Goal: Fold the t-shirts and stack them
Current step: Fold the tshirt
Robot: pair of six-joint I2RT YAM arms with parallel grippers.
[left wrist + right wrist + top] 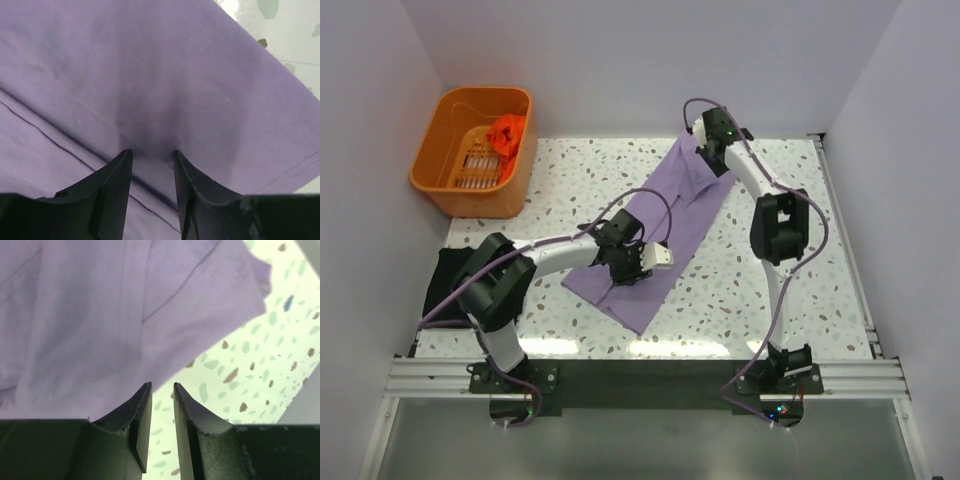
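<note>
A lilac t-shirt point(690, 205) lies as a long folded strip, running diagonally from the far middle of the table toward the near left. My left gripper point(625, 268) points down on its near part. In the left wrist view the shirt point(175, 75) fills the frame, and the left gripper point(152, 152) has its jaws apart, tips on the cloth beside a fold line. My right gripper point(713, 158) is at the shirt's far end. There the jaws of the right gripper point(161, 385) stand slightly apart with bare table between them, just off the shirt's edge point(90, 315). A black t-shirt point(445, 275) lies at the left edge. An orange-red t-shirt point(508, 130) sits in the basket.
The orange plastic basket point(470, 200) stands at the far left corner. The speckled table point(800, 300) has white walls on three sides. My left arm reaches across over the black shirt. Cables loop above the lilac shirt's middle.
</note>
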